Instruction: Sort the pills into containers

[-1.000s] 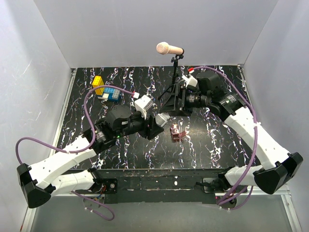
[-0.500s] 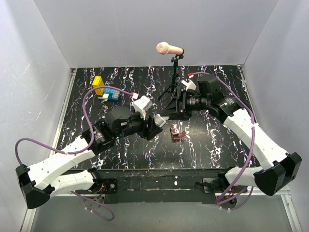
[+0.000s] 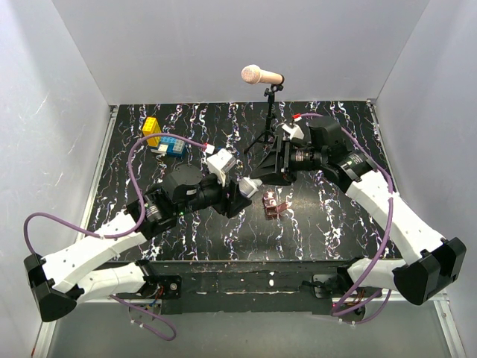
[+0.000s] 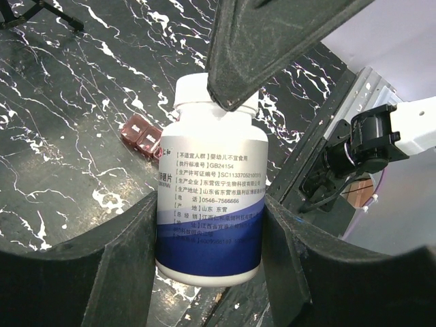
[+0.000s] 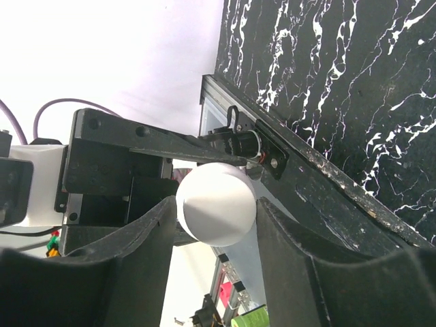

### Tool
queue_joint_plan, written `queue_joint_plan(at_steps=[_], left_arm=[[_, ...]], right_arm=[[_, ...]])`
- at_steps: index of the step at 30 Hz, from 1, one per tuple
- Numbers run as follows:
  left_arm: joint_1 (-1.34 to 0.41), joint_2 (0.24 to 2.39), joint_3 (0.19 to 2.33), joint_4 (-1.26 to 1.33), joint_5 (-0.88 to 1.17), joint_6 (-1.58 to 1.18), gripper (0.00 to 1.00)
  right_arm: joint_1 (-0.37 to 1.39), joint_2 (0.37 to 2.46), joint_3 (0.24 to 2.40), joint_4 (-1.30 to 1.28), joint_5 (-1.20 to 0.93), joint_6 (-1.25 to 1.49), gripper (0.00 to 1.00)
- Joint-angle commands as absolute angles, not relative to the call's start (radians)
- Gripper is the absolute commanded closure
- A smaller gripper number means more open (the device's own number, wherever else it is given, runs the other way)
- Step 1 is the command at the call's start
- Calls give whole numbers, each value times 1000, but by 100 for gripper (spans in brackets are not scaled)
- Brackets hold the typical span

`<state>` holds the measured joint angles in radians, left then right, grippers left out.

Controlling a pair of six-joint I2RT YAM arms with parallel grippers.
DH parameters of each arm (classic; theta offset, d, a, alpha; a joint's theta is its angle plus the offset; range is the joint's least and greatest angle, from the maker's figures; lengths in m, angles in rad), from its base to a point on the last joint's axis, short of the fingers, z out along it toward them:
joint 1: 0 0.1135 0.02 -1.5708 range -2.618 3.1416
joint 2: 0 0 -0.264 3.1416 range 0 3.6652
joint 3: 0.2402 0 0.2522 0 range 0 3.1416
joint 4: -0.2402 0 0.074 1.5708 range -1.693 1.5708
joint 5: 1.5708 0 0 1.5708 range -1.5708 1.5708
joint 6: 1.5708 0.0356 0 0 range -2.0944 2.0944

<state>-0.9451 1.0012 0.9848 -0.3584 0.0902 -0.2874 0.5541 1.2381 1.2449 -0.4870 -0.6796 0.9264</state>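
Note:
My left gripper (image 3: 248, 192) is shut on a white pill bottle (image 4: 211, 197) with a blue-banded label and holds it tilted above the table; the bottle sits between both fingers in the left wrist view (image 4: 210, 228). My right gripper (image 3: 260, 178) meets the bottle from the far side, and its jaws close around the white cap (image 5: 216, 203) in the right wrist view (image 5: 216, 221). One of its fingers (image 4: 272, 41) covers part of the cap (image 4: 188, 91). The small reddish-brown pill box (image 3: 274, 205) lies on the black marbled table just right of the bottle, and also shows in the left wrist view (image 4: 142, 136).
A microphone (image 3: 261, 75) on a black tripod (image 3: 266, 138) stands behind the grippers. Yellow, blue and green toy blocks (image 3: 164, 138) lie at the back left. White walls enclose the table, with a metal rail (image 3: 223, 270) along the near edge.
My right gripper has closed further around the bottle's cap. My left gripper has stayed in place with the bottle.

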Motion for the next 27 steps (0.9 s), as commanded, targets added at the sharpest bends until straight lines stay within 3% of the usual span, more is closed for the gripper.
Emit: queue_joint_plan(at_steps=[1, 4, 11, 15, 27], left_arm=[[-954, 965, 1014, -336, 97, -279, 100], [-957, 966, 1014, -337, 97, -278, 100], [-962, 973, 1012, -336, 91, -282, 100], [-962, 971, 1008, -322, 107, -305, 100], [-962, 913, 930, -193, 284, -436, 100]], right_arm=[[545, 1212, 1243, -411, -729, 959, 46], [545, 1207, 1243, -413, -732, 960, 53], [543, 1203, 1253, -437, -715, 916, 87], [545, 1204, 1282, -466, -730, 821, 98], [545, 1131, 1285, -379, -922, 591, 99]])
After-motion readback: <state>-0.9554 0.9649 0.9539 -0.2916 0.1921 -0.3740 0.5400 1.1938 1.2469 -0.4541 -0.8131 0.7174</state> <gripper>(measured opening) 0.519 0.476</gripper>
